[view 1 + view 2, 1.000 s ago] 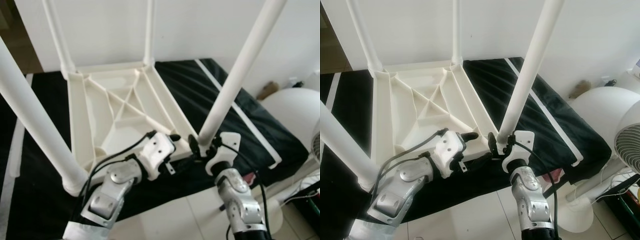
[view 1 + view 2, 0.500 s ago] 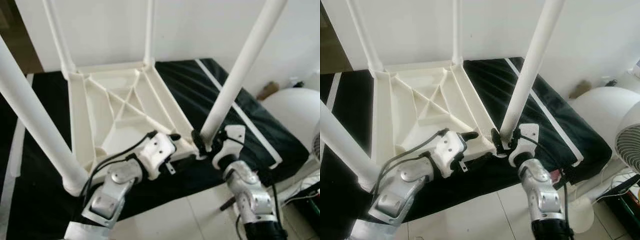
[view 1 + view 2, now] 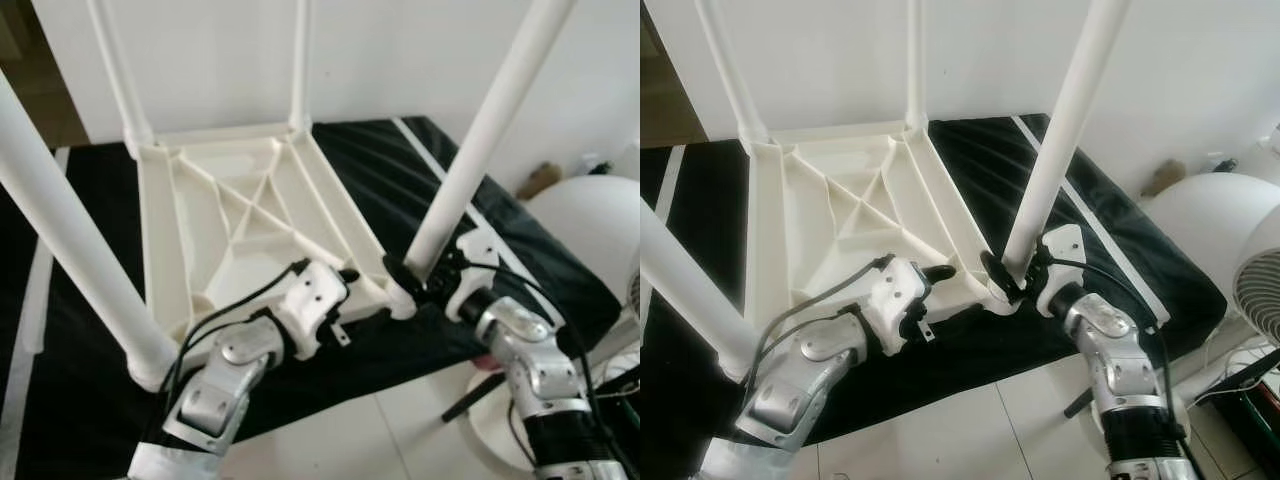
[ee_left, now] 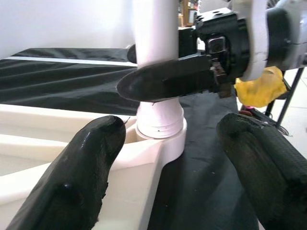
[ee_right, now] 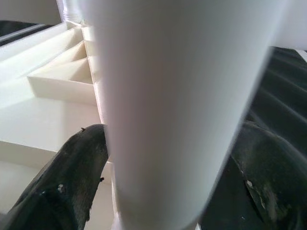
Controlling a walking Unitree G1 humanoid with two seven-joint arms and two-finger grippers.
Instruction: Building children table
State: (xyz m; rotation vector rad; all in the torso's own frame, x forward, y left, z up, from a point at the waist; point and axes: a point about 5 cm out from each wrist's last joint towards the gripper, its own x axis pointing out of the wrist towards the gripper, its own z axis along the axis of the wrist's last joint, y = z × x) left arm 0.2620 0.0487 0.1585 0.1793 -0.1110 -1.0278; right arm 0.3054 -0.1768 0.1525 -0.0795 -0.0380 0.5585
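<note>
the white plastic table (image 3: 240,225) lies upside down on a black cloth (image 3: 400,190) in the middle of the head views, its ribbed underside facing up and 4 white legs rising from its corners. the near right leg (image 3: 480,140) runs from its socket (image 4: 163,136) in the lower centre of the frame up to the upper right corner. the near left leg (image 3: 70,250) crosses the left side of the frame, and the 2 far legs stand at the upper left and upper centre against the white wall (image 3: 400,50).

the right gripper (image 3: 1015,275) reaches in from the lower right and is clamped on the near right leg just above the socket, 1 black finger on each side of the tube; the right wrist view has the leg between both fingers (image 5: 67,177).

the left gripper (image 3: 345,290) comes up from the lower left and sits at the table's near edge, beside the same corner. its fingers (image 4: 81,172) are spread apart, 1 of them over the table rim, and nothing is held between them.

a large round white object (image 3: 590,230) sits at the right edge, beyond the cloth.
</note>
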